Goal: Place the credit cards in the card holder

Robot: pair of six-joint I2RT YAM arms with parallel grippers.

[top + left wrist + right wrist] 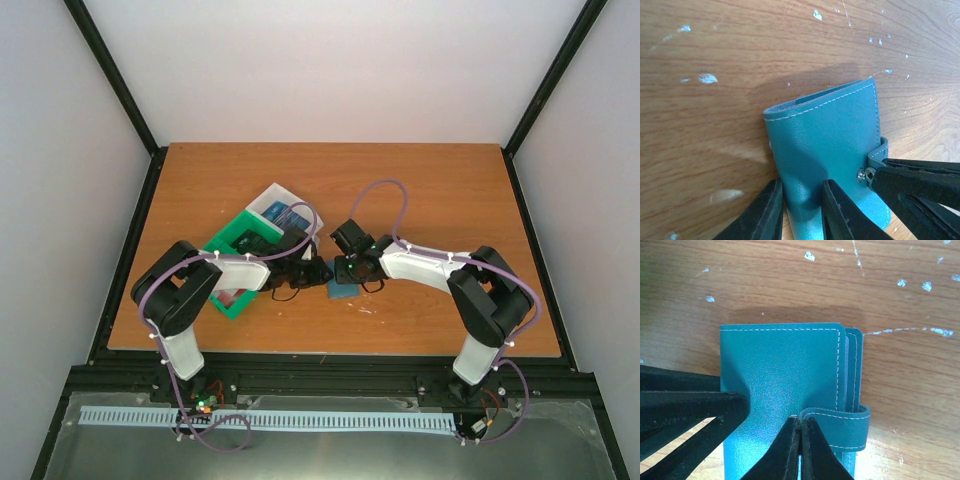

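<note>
Two arms met at the closed card holder (342,291), which lay near the middle of the surface, a little toward the front.
The left end effector (801,184), partly open, had one edge of the holder between its fingers. The right end effector (800,419), fingers pressed together, touched the closure strap's (840,427) end. A green bin (232,240) and a white bin (272,197) stood near the left arm, and open wood stretched to the far and right edges.
</note>
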